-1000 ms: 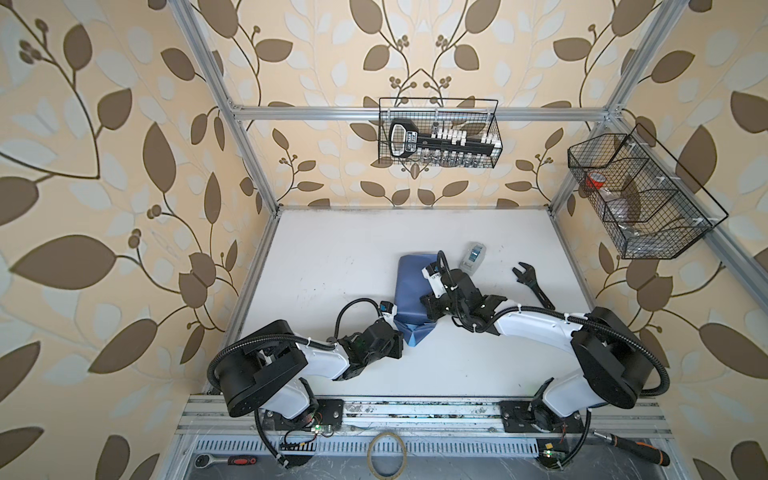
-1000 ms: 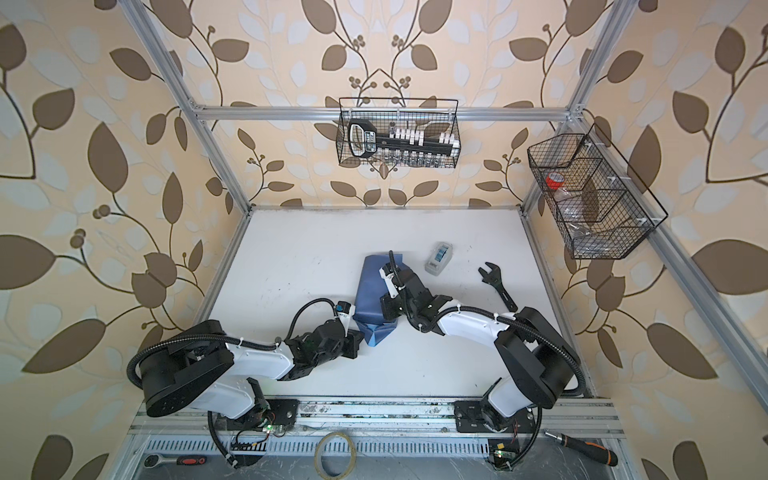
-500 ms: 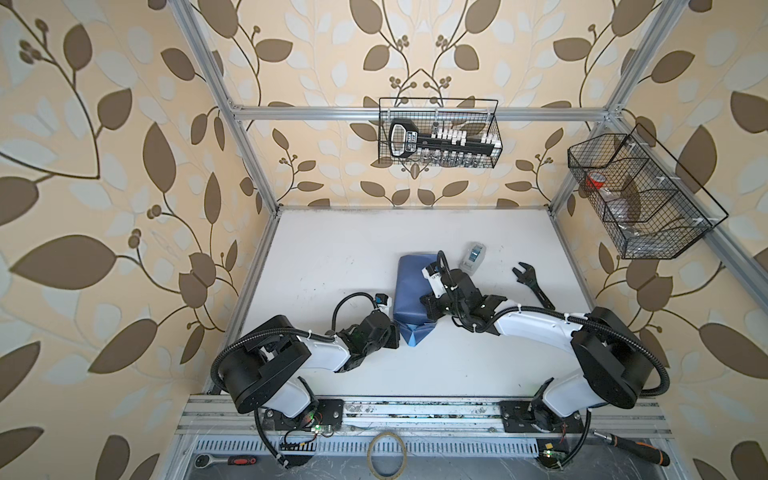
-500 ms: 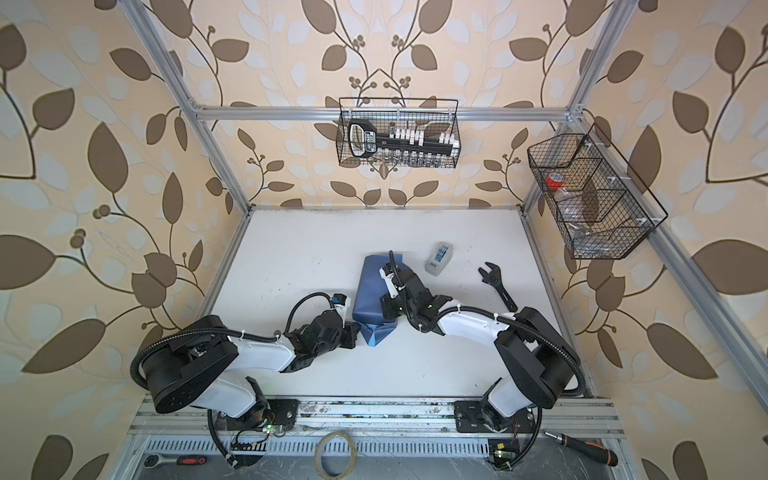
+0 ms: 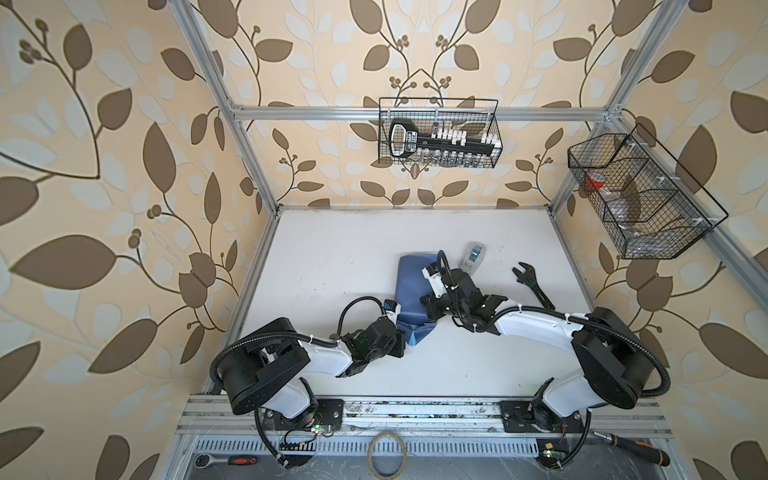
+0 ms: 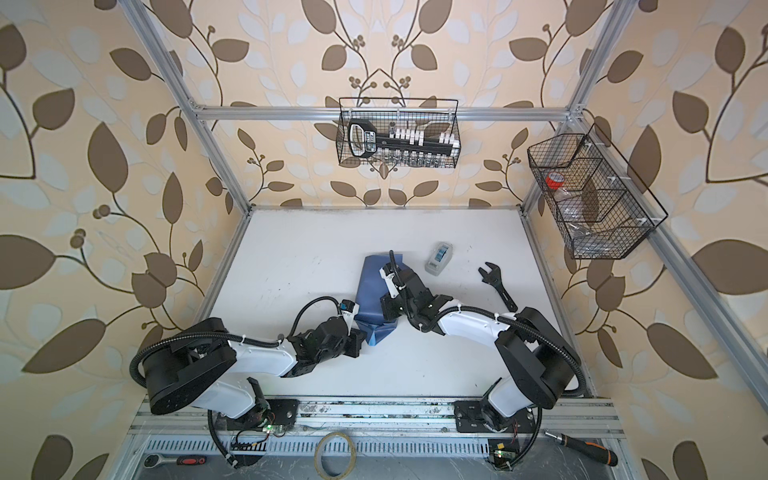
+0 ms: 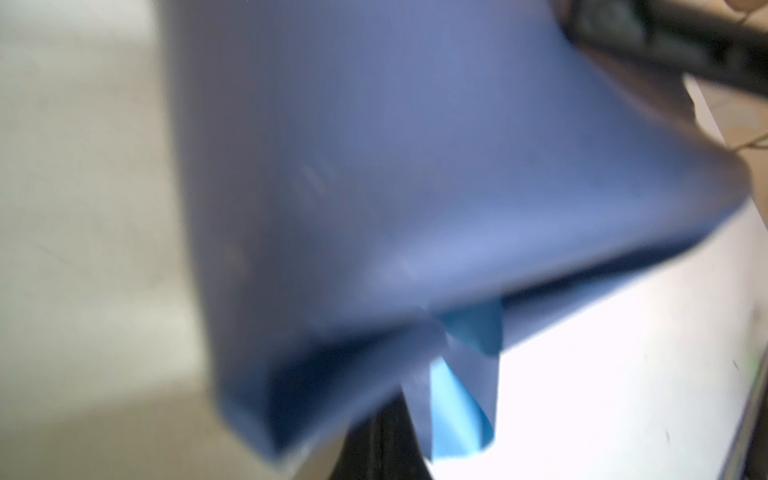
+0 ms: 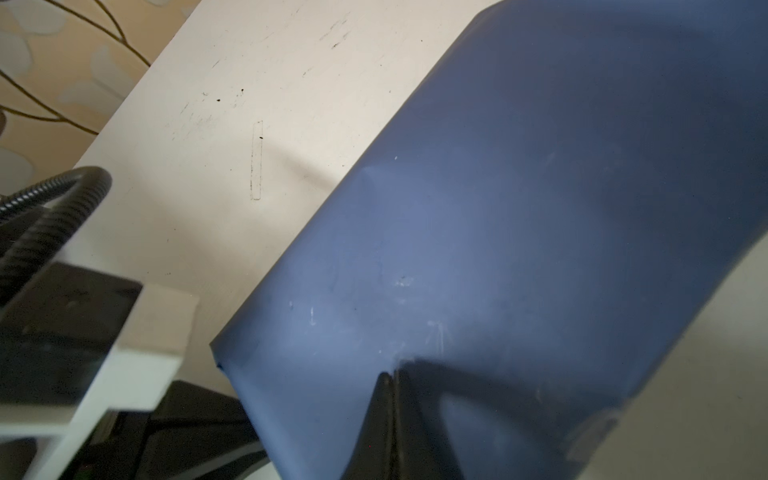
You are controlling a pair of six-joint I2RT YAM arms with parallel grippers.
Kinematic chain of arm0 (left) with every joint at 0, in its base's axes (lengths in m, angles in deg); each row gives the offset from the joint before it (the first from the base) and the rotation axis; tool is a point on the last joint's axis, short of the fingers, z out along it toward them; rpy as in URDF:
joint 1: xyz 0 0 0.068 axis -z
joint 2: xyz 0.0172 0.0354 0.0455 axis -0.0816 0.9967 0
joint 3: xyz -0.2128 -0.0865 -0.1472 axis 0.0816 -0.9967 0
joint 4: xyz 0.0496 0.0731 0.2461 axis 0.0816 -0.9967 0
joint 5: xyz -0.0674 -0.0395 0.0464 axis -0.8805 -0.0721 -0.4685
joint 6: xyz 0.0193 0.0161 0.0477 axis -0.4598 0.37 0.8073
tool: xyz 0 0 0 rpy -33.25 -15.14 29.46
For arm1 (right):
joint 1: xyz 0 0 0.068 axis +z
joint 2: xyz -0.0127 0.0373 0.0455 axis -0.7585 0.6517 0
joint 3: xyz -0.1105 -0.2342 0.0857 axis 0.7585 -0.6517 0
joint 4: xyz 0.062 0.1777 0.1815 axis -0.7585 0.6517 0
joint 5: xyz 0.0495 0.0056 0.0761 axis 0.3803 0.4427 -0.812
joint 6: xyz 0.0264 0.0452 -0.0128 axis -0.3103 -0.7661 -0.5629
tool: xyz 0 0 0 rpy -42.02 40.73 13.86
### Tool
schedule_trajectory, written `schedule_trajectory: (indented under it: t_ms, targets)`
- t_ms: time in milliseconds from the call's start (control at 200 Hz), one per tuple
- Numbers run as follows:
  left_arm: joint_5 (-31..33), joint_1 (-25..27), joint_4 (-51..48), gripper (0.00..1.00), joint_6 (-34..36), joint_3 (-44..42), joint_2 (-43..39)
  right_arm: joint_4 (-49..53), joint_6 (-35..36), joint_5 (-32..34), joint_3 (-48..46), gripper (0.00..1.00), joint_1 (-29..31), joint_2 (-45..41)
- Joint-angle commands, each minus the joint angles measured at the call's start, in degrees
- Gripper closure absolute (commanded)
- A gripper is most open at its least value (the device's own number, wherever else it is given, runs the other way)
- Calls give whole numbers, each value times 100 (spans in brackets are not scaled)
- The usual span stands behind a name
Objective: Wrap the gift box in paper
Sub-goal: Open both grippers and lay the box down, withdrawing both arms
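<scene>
The paper (image 5: 409,286) (image 6: 369,291), slate-blue side out, lies folded round a squarish bulk at mid-table; the gift box itself is hidden under it. A light-blue flap (image 5: 414,338) (image 7: 457,399) sticks out at the paper's near end. My left gripper (image 5: 400,334) (image 6: 358,337) is shut, its dark fingertips (image 7: 380,440) against that near end beside the flap; the left wrist view is blurred. Shut as well, my right gripper (image 5: 428,305) (image 6: 388,309) presses its fingertips (image 8: 386,399) down on top of the paper (image 8: 498,208).
A clear tape dispenser (image 5: 473,257) and a black wrench (image 5: 534,284) lie right of the paper on the white table (image 5: 332,257). Wire baskets hang on the back wall (image 5: 438,133) and the right wall (image 5: 640,199). A tape ring (image 5: 386,459) lies below the front rail.
The left gripper drew back a little to the left half a second ago and is now against the paper's near end again. The right gripper has stayed on top.
</scene>
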Motion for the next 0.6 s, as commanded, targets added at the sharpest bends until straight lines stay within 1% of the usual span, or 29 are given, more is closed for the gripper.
schedule_trajectory:
  t_ms: [0, 110, 190, 260, 310, 385, 425, 515, 595]
  targets:
    - [-94, 191, -675, 100, -3, -179, -351, 871, 55, -195, -210, 95, 18, 164]
    - [-203, 192, -804, 96, 123, -135, -627, 879, 59, -201, -158, 94, 30, 162]
    - [-219, 97, -1088, 92, 187, -69, -1025, 965, 93, -200, -70, 92, 18, 104]
    - [-229, -125, -1476, 83, 157, -21, -1500, 1102, 165, -158, 72, 87, 32, -59]
    - [-355, -381, -1809, 76, 109, 26, -1847, 1194, 212, -103, 163, 83, 49, -212]
    - [-520, -710, -2368, 64, -31, 132, -2314, 1297, 287, 90, 245, 76, 124, -622]
    - [-643, -847, -2617, 60, -112, 186, -2499, 1354, 299, 191, 246, 73, 160, -830]
    - [-708, -904, -3082, 52, -185, 288, -2788, 1568, 279, 439, 158, 68, 285, -1328]
    - [-635, -897, -3551, 48, -116, 468, -2914, 1712, 92, 708, -140, 63, 525, -1709]
